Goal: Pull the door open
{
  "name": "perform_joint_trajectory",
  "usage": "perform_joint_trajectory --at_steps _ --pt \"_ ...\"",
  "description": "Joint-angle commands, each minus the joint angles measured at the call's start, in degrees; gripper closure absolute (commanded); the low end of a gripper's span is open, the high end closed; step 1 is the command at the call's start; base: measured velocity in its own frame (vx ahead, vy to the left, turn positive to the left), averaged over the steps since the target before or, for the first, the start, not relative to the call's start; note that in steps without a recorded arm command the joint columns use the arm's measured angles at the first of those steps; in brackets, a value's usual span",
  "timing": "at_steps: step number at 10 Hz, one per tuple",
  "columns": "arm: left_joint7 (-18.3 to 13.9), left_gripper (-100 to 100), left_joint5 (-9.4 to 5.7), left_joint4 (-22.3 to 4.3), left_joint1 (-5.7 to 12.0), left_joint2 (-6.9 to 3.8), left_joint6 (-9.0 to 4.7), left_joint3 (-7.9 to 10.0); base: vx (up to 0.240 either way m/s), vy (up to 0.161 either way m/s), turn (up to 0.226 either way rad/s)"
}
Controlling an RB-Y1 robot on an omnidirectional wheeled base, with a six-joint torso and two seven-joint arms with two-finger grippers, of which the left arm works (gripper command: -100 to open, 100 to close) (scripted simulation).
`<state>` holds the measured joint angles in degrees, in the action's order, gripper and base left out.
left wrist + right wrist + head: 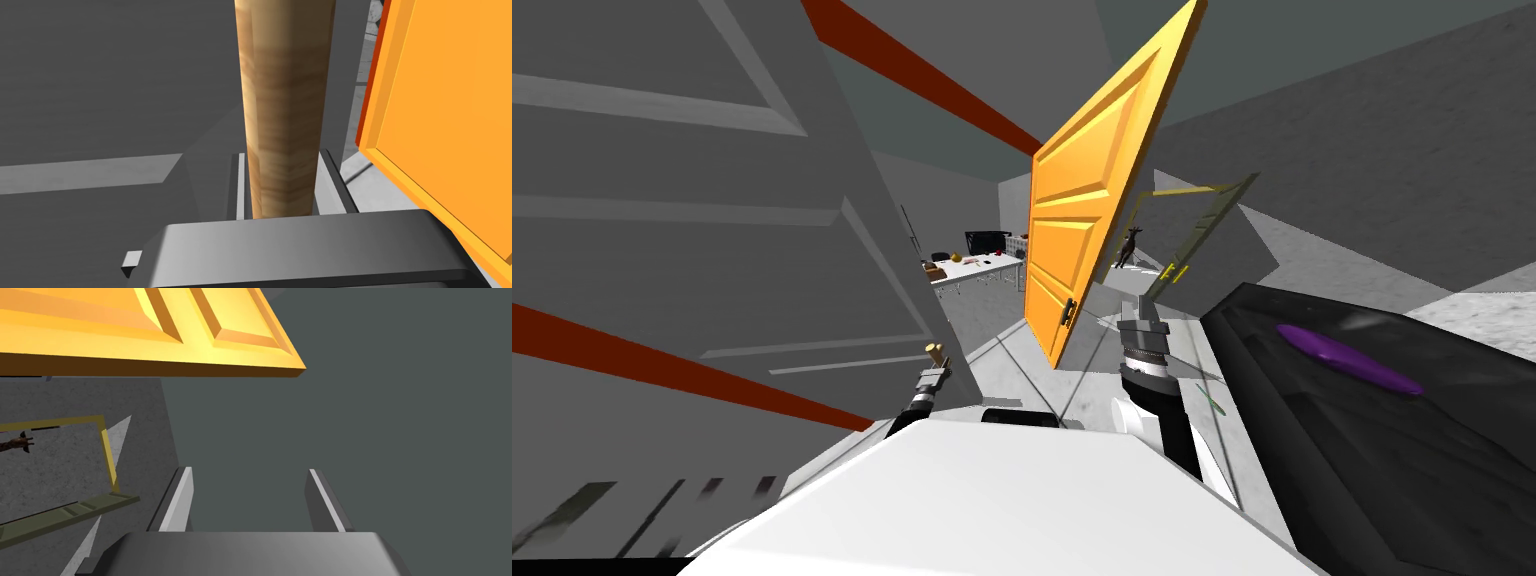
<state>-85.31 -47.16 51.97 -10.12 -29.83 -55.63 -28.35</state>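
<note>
At my left side, left gripper (284, 172) fingers clamped on wooden handle (282, 100) of grey door (712, 230); door looks part-open, gap showing toward orange door (1082, 200); further pull likely left. Right gripper (248, 488) fingers spread, empty

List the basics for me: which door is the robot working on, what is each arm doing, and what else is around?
Door being worked: grey door, panelled, close on the robot's left
Handle: wooden handle, a round bar on that door
Left end effector: shut on the wooden handle, fingers pressing its sides
Right end effector: open, holding nothing, near the orange door
Orange door: ajar, with a dark handle at its edge
Also there: purple object lying on a black surface to the right
</note>
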Motion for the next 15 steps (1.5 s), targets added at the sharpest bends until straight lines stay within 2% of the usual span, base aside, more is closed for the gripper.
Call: perform_joint_trajectory --at_steps 1,2,3,4,10,11,12,15 --pt "-1.0 100 0.38 0.3 -0.45 -0.81 -0.81 -0.93 -0.244 0.039 -0.103" --pt "-0.6 100 0.25 0.1 -0.29 -0.49 -0.4 -0.64 -0.101 0.012 -0.023" --pt "-1.6 100 0.74 -0.1 -0.86 -1.12 -1.28 -1.66 -0.172 0.033 -0.102" --pt "-1.9 100 0.87 -0.1 -0.98 -1.33 -1.58 -1.9 -0.241 0.036 -0.143" --pt "-6.2 100 2.88 -0.7 -2.82 -4.72 -6.25 -5.66 -0.222 0.048 -0.145" --pt "-6.4 100 3.0 -0.7 -2.93 -4.92 -6.53 -5.88 -0.202 0.047 -0.098" --pt "-6.2 100 2.95 -1.1 -2.72 -4.59 -6.2 -5.77 -0.088 0.021 -0.023" --pt "-7.7 100 3.52 -2.1 -3.25 -5.55 -8.38 -7.37 -0.193 0.049 -0.132"
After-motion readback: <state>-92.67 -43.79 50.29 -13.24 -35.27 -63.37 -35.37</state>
